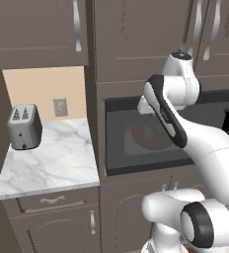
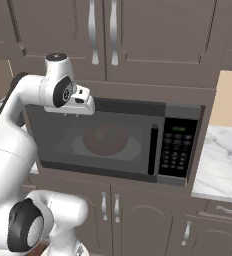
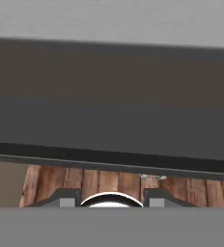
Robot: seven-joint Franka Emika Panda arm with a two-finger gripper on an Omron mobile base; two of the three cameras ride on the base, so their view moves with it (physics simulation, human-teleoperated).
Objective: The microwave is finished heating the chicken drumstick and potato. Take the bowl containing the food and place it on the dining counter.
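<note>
Still at the door-opening step: microwave (image 2: 113,140) shut, red bowl (image 2: 106,139) inside behind the glass on the white turntable (image 2: 130,148). Hand hovering at the door's 10 o'clock corner; fingers spread open. Next: catching the handle (image 2: 153,150) at 3 o'clock and swinging it open.

Kitchen fittings beside the wall unit

A grey toaster (image 1: 24,127) stands at the back left corner of a marble counter (image 1: 57,163), left of a wall outlet (image 1: 60,106); brown upper cabinets (image 2: 138,35) carry long silver handles (image 2: 92,31).
</note>
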